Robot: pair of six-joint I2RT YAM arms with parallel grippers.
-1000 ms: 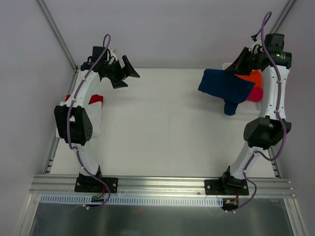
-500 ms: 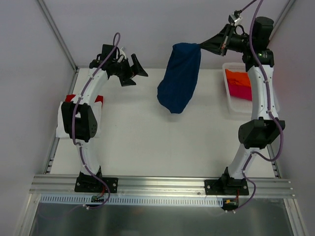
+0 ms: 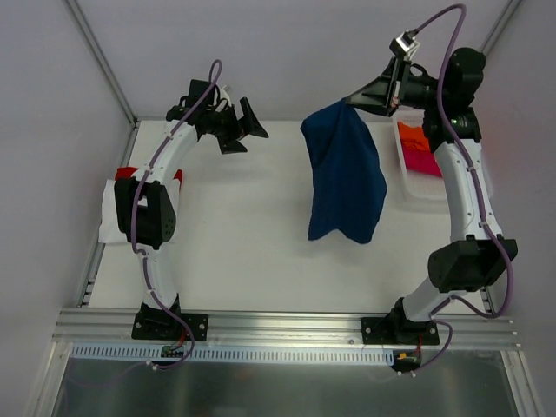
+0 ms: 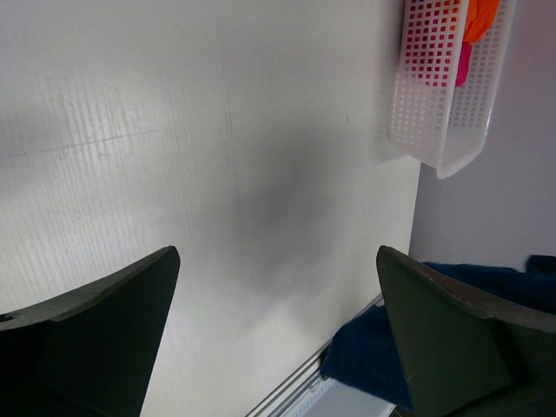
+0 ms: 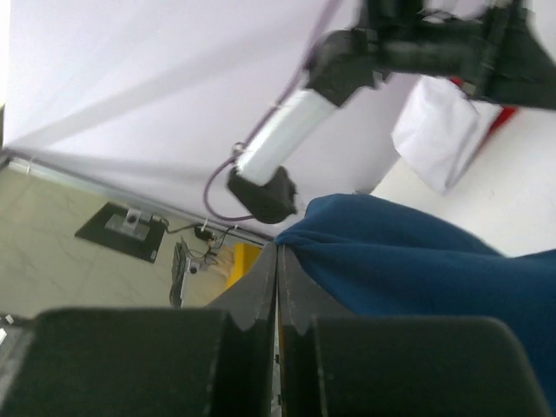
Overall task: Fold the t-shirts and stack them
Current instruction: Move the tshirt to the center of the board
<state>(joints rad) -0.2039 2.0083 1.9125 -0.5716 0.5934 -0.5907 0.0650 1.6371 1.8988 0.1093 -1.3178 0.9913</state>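
My right gripper (image 3: 349, 100) is shut on the navy blue t-shirt (image 3: 346, 178) and holds it high, so it hangs down over the table's right middle. The right wrist view shows the closed jaws pinching the navy cloth (image 5: 434, 261). My left gripper (image 3: 245, 132) is open and empty above the table's back left. In the left wrist view a bit of the navy shirt (image 4: 369, 352) shows by the right finger. Orange (image 3: 415, 139) and magenta (image 3: 423, 162) t-shirts lie in the basket. A folded white t-shirt (image 3: 111, 217) over a red one (image 3: 127, 173) lies at the left edge.
The white mesh basket (image 3: 420, 193) stands at the table's back right; it also shows in the left wrist view (image 4: 434, 95). The aluminium rail (image 3: 287, 326) runs along the near edge. Grey walls close in the back and sides.
My right gripper has lifted the navy t-shirt out of the basket and swung it left; the shirt now hangs unfurled. My left arm has moved slightly right.
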